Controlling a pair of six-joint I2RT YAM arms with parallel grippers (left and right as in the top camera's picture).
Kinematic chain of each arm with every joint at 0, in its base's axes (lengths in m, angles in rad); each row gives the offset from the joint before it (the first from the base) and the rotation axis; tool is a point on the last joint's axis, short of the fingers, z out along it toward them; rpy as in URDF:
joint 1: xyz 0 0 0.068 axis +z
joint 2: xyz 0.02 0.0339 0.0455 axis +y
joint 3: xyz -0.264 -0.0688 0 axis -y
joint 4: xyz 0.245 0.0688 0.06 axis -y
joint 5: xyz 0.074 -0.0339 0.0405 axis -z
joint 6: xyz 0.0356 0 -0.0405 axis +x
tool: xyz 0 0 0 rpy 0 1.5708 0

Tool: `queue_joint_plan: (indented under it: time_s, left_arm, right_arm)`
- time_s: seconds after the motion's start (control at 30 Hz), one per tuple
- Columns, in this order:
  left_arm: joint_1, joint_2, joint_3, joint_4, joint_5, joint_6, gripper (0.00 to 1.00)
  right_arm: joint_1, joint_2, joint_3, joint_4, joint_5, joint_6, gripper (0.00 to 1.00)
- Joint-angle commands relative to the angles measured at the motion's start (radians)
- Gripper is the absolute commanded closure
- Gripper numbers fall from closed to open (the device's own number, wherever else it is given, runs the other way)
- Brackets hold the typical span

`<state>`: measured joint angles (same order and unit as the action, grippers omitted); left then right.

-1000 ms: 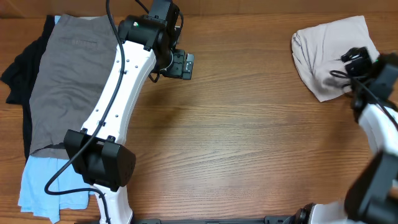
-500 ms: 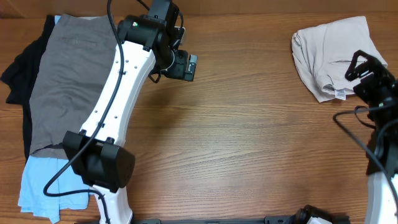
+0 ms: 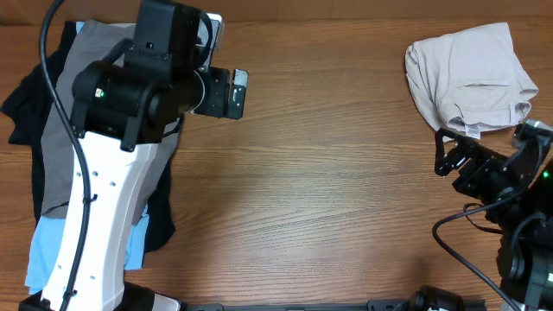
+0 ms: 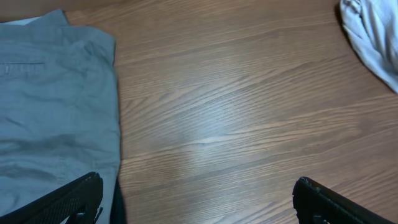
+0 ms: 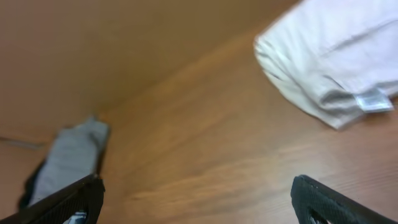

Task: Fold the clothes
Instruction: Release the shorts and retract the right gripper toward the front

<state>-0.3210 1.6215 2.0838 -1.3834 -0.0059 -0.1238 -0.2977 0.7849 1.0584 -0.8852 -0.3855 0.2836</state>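
Beige shorts (image 3: 467, 82) lie bunched and folded on the wooden table (image 3: 328, 199), their small white tag (image 5: 375, 101) at the edge nearest me. My right gripper (image 3: 454, 164) hangs just short of that edge, jaws spread wide, gripping nothing. Well away from the shorts, my left gripper (image 3: 229, 92) is spread just as wide, beside grey shorts (image 4: 50, 112) lying over a black garment (image 3: 26, 104) and a light-blue garment (image 3: 47, 259).
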Motion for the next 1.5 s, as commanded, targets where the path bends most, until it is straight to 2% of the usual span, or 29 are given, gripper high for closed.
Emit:
queue_joint_plan:
  time_s: [0.0,0.17,0.37,0.67,0.83,1.07,1.23,1.47]
  left_arm:
    - [-0.006,0.03,0.0,0.0,-0.03,0.016,0.0]
    - [-0.006,0.039,0.0,0.0,-0.028,0.016,0.0]
    - [-0.006,0.039,0.0,0.0,-0.028,0.015,0.0]
    - [-0.006,0.039,0.0,0.0,-0.028,0.015,0.0]
    - [-0.006,0.039,0.0,0.0,-0.028,0.015,0.0]
    - [-0.006,0.039,0.0,0.0,-0.028,0.015,0.0]
    - [-0.006,0.039,0.0,0.0,-0.028,0.015,0.0]
    - [-0.006,0.039,0.0,0.0,-0.028,0.015,0.0]
  right_arm:
    - [0.009,0.001,0.011,-0.046,0.188,-0.023,0.0]
    - [0.009,0.003,0.01,-0.039,0.167,-0.023,0.0]
    - [0.009,0.033,0.01,-0.011,-0.078,-0.022,0.0]
    - [0.014,0.089,0.009,-0.038,-0.072,-0.022,0.0]
    - [0.098,0.084,0.008,-0.025,-0.016,-0.023,0.0]
    - [0.173,0.039,-0.028,0.141,0.063,-0.034,0.0]
    - [0.225,-0.085,-0.135,0.243,0.098,-0.169,0.0]
    - [0.227,-0.287,-0.517,0.604,0.093,-0.18,0.0]
